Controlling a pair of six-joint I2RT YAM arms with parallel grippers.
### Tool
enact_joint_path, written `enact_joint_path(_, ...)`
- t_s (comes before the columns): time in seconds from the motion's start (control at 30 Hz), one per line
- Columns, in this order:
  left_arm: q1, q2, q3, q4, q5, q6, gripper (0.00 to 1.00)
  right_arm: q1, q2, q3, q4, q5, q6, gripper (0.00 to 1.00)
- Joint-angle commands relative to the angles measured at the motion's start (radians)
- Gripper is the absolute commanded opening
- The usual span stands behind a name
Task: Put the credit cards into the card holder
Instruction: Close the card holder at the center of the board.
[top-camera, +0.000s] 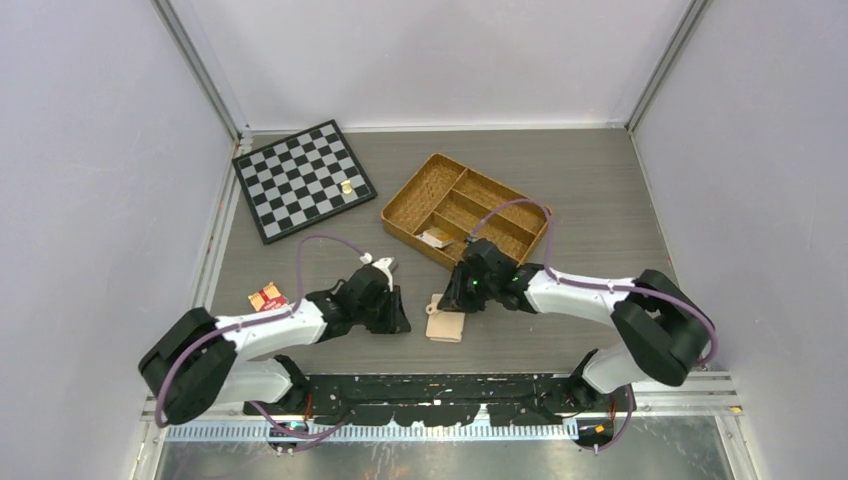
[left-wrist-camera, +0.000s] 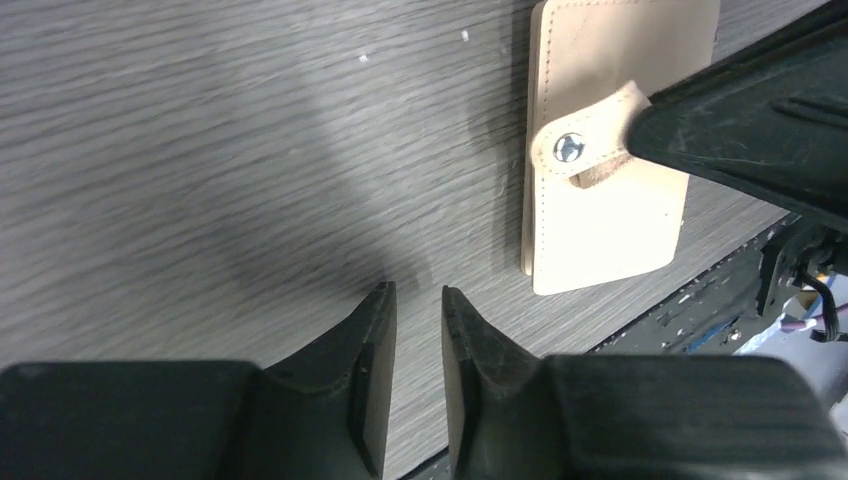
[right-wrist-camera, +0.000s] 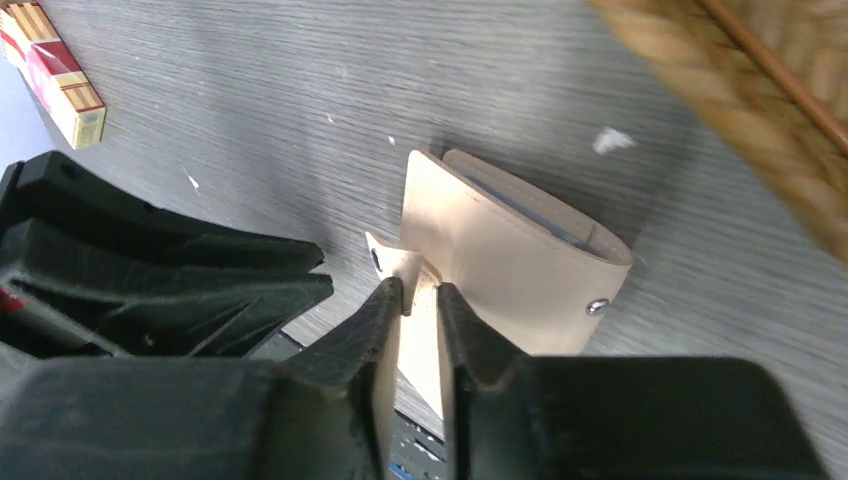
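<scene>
The peach-beige card holder (top-camera: 445, 326) lies folded on the table between the two grippers. It also shows in the left wrist view (left-wrist-camera: 610, 210) and the right wrist view (right-wrist-camera: 500, 270). My right gripper (right-wrist-camera: 420, 290) is slightly open at its snap tab (right-wrist-camera: 400, 262), coming at it from the holder's far side (top-camera: 462, 297). A thin blue-grey card edge (right-wrist-camera: 530, 212) shows inside the fold. My left gripper (left-wrist-camera: 420, 292) is just left of the holder (top-camera: 397, 312), low over the table, its jaws nearly together with nothing between them. No loose credit card is clearly in view.
A wicker divided tray (top-camera: 500, 195) stands behind the holder, with a small pale-and-tan flat item (top-camera: 437, 237) in one compartment. A red-brown packet (top-camera: 267, 297) lies at the left. A chessboard (top-camera: 303, 180) with a small gold piece (top-camera: 346, 186) is at the far left.
</scene>
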Motion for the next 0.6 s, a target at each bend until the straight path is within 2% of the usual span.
enact_joint_path(0.0,-0.002,-0.125,0.003,-0.189,-0.098,0.023,0.3,0.043,0.059,0.112,0.043,0.041,-0.063,0.31)
enact_joint_path(0.13,-0.002,-0.206,0.052,-0.264,-0.099,0.04,0.39,0.053,0.012,0.16,-0.042,0.065,-0.093,0.49)
enact_joint_path(0.3,-0.002,-0.224,0.132,-0.278,-0.064,0.056,0.44,0.05,-0.148,0.151,-0.182,0.152,-0.106,0.63)
enact_joint_path(0.43,-0.004,-0.185,0.19,-0.265,-0.041,0.068,0.48,0.011,-0.244,0.067,-0.222,0.161,-0.086,0.67)
enact_joint_path(0.57,-0.011,-0.123,0.236,-0.241,-0.029,0.081,0.49,-0.041,-0.33,-0.054,-0.196,0.122,-0.023,0.66)
